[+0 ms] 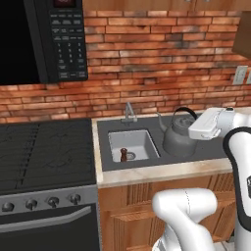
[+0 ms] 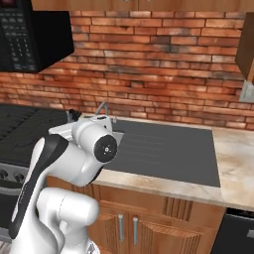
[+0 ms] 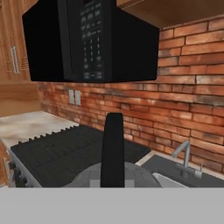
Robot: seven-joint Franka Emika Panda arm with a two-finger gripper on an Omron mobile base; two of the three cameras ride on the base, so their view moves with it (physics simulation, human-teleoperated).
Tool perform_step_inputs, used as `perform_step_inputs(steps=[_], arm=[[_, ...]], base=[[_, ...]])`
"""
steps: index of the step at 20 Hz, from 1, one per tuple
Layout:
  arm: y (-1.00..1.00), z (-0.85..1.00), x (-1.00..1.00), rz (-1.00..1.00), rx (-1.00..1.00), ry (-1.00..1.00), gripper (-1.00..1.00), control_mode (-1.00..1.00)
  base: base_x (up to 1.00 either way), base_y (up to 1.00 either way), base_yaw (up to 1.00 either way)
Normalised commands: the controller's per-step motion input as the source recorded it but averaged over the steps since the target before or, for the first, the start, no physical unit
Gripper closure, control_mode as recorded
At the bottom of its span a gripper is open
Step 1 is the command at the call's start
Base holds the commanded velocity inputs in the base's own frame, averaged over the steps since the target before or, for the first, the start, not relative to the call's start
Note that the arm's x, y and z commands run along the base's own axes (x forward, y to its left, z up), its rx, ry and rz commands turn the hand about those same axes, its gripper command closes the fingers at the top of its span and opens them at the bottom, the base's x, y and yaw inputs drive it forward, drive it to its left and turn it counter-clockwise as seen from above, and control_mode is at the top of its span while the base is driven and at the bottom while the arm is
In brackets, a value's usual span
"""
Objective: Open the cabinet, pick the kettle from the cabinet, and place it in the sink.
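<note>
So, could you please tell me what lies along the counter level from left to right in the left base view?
Stovetop → sink with a small brown bottle inside → kettle → claw at the kettle.

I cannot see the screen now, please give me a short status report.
Gripper shut on kettle handle. Kettle over the dark surround, right of the sink, not in yet. Small brown bottle stands in the basin, may be in the way.
</note>
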Motion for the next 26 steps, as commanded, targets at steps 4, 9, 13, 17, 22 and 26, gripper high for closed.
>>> perform_step_inputs(steps=[4,9,13,17,22,26], arm=[[0.0,0.0,0.0,0.0,0.0,0.0,1.0,1.0],[0.0,0.0,0.0,0.0,0.0,0.0,1.0,1.0],[0.0,0.0,0.0,0.0,0.0,0.0,1.0,1.0],[0.0,0.0,0.0,0.0,0.0,0.0,1.0,1.0],[0.0,0.0,0.0,0.0,0.0,0.0,1.0,1.0],[0.0,0.0,0.0,0.0,0.0,0.0,1.0,1.0]], base=[[0.05,0.24,0.0],[0.0,0.31,0.0],[-0.01,0.39,0.0],[0.0,0.46,0.0],[0.0,0.36,0.0],[0.0,0.26,0.0]])
